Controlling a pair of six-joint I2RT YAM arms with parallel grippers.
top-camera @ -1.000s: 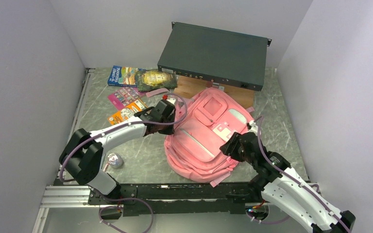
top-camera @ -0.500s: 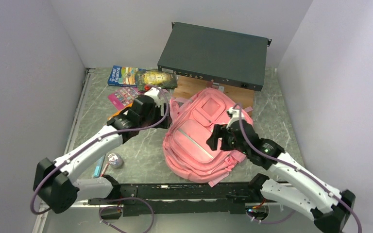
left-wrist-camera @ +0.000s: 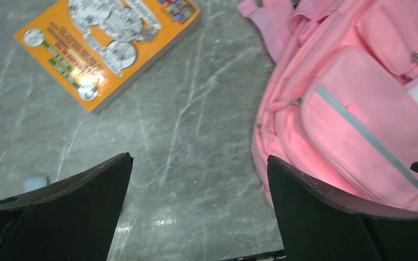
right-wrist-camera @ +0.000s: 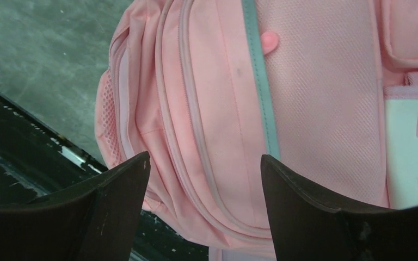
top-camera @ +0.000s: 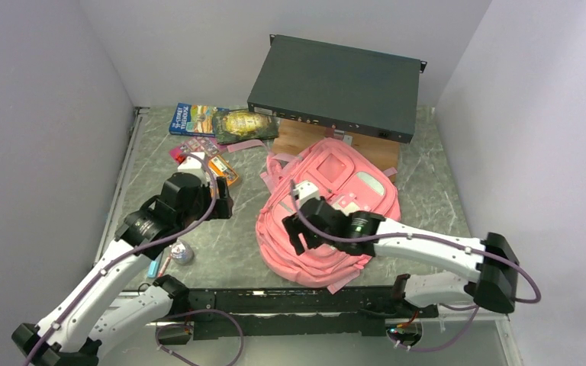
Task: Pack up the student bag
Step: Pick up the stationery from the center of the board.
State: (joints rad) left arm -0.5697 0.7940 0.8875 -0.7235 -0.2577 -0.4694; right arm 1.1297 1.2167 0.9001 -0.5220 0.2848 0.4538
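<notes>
The left jaws stand spread wide with nothing between them but bare counter (left-wrist-camera: 196, 136) — an orange book (left-wrist-camera: 109, 46) lies just beyond them, and the student bag (left-wrist-camera: 359, 109) sits off to their right. The right jaws are parted too and grip nothing. They are poised low over the bag's front pocket, though I cannot tell whether the tips touch the fabric. The bag lies front-up in the middle of the counter, its top toward a dark flat box (top-camera: 336, 84) propped on a wooden block (top-camera: 305, 137) at the rear. More books (top-camera: 194, 118) and a green packet (top-camera: 244, 124) sit at the far left — apart from the bag.
</notes>
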